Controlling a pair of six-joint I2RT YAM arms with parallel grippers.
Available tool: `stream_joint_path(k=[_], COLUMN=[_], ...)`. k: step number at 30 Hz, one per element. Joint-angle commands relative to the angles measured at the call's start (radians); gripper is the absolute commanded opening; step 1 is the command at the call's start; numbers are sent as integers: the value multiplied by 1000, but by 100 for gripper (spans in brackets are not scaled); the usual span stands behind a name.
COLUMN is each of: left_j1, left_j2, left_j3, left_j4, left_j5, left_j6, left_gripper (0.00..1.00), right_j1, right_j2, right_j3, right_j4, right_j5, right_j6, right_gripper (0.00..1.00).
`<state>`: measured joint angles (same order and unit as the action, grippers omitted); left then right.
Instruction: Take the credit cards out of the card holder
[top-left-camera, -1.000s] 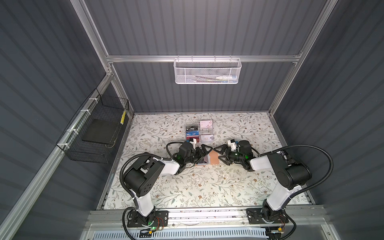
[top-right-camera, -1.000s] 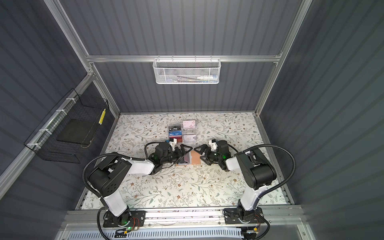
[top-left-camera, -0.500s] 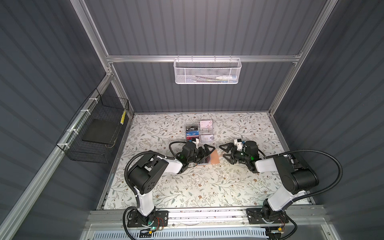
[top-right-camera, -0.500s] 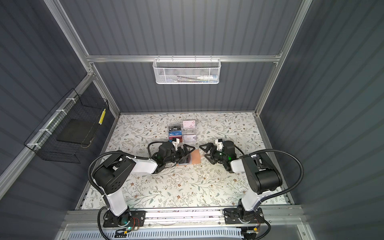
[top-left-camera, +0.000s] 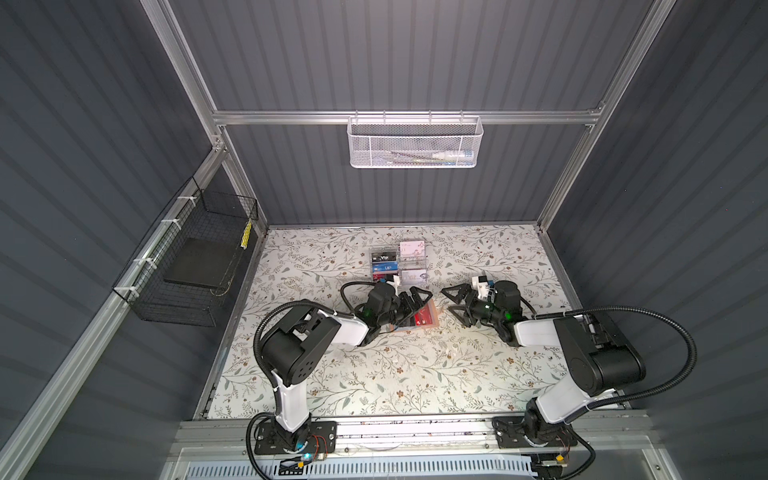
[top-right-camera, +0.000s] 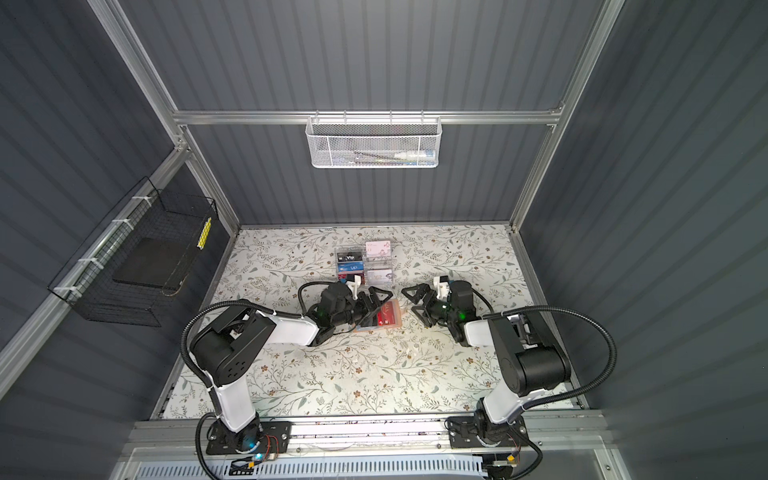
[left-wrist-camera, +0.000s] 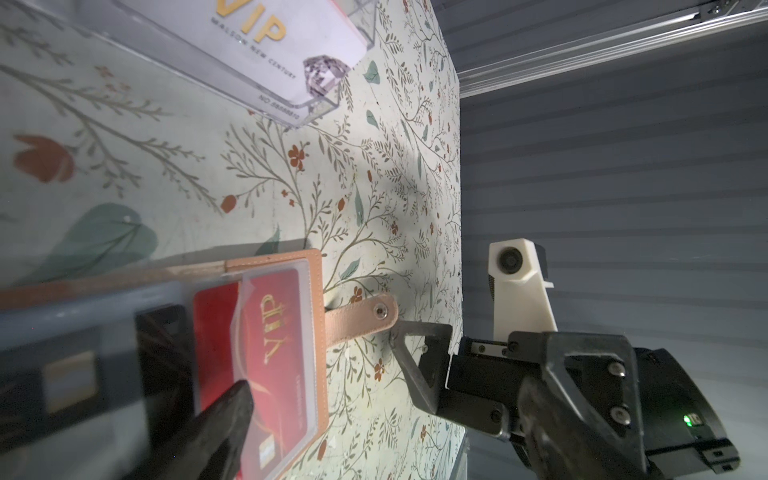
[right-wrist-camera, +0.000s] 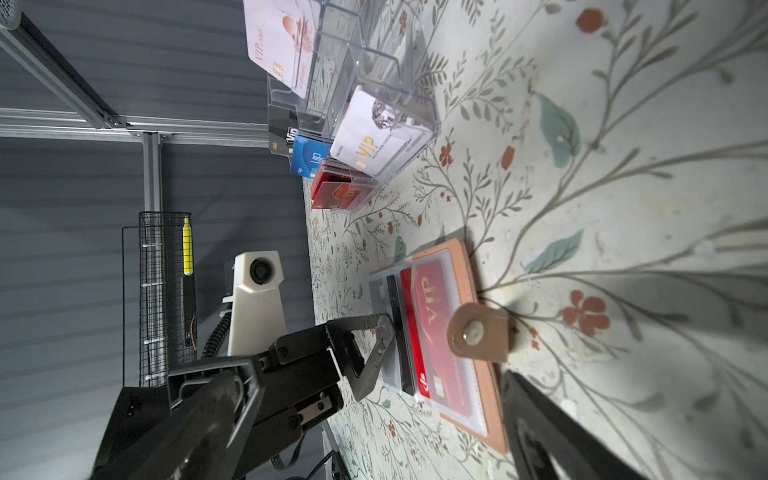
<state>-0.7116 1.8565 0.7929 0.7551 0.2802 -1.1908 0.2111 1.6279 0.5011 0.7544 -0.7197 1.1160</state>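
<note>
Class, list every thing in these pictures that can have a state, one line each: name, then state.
card holder: open, lying flat.
snap tab: unfastened.
red card: tucked in the holder.
black card: tucked in the holder, partly covered by the red card.
left gripper: open, over the holder, holding nothing.
right gripper: open, empty, apart from the holder.
card rack: stocked with cards.

2 white-and-black arms (top-left-camera: 345, 330), ribbed black cables (top-left-camera: 631, 308), green lights (left-wrist-camera: 688, 419).
</note>
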Motion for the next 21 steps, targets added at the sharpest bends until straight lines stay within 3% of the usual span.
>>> stream_joint_path(k=[1,13,21], left_j1=[14,67,86], left_j2=[-43,-51,-38], left_j3=[-47,-118,-147], left_j4=[30,78,123], left_j5=[-23,2,14], left_j6=[-11,-24,-39], left_gripper=[100,100,100], right_j1=[16,115,170], right_j2=[9,66,184], right_j3=[9,89,152], right_j4=[39,-6,-4], right_j5=[-31,-45,-70], right_j6=[-18,-89,-91], right_gripper=[99,99,99])
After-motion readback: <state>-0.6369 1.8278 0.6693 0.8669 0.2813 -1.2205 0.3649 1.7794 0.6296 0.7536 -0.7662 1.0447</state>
